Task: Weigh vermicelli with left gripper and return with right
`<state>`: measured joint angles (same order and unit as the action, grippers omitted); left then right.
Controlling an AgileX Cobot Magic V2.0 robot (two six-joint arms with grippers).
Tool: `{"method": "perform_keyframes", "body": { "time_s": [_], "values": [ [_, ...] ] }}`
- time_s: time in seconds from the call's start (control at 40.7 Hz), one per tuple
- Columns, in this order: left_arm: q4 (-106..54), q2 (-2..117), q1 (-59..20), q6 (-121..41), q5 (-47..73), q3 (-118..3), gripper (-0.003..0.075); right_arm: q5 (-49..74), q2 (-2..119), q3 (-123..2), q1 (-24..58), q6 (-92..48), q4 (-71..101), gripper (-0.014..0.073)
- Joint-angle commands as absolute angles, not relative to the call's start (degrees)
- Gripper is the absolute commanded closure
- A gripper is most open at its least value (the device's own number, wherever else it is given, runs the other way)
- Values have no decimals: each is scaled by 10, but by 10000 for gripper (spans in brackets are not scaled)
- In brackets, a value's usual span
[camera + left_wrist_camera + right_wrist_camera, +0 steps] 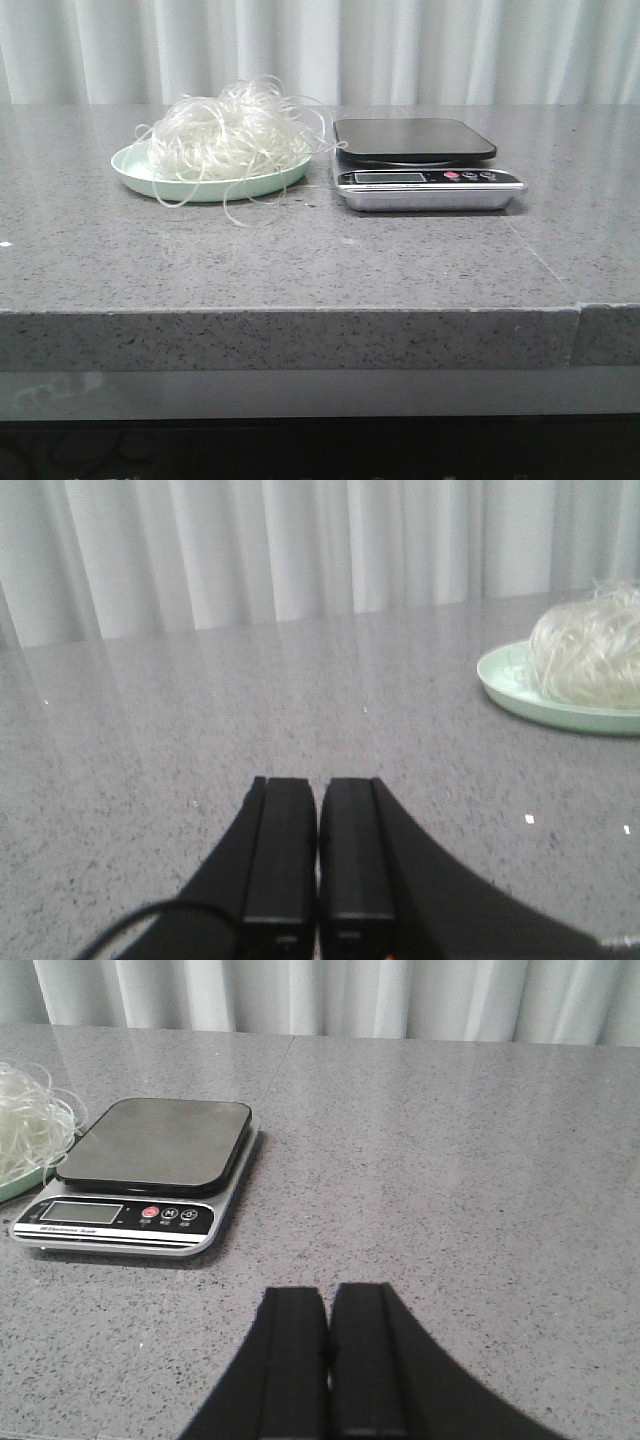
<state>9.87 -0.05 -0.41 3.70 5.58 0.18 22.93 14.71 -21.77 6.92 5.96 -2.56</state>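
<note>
Starting from rest, nothing has been lifted yet: the grey bench (300, 260) carries a pale green plate (140, 172) heaped with vermicelli (232, 135), and just beside it a kitchen scale (425, 165) whose dark platform is bare. The left hand (318, 880) is clenched on nothing, low over the bench, with the plate ahead of it and off to one side, well apart. The right hand (328, 1370) is likewise clenched and empty, the scale (150, 1175) ahead of it and to the side.

To do the first step well, I judge the left hand should spread wide, come down over the middle of the tangle and pinch deep, since loose strands trail over the plate's rim and could drag or shed on the way across.
</note>
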Motion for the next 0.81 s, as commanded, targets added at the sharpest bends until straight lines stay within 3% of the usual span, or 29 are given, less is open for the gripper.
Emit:
{"method": "perform_keyframes", "body": {
  "time_s": [0.0, 0.787],
  "values": [
    [104, -14, -18, 37, 48, 6, 582, 179, 152, -233, 66, 61, -27, 437],
    [19, -15, -22, 37, 47, 6, 582, 179, 152, -233, 66, 61, -27, 437]
  ]
}}
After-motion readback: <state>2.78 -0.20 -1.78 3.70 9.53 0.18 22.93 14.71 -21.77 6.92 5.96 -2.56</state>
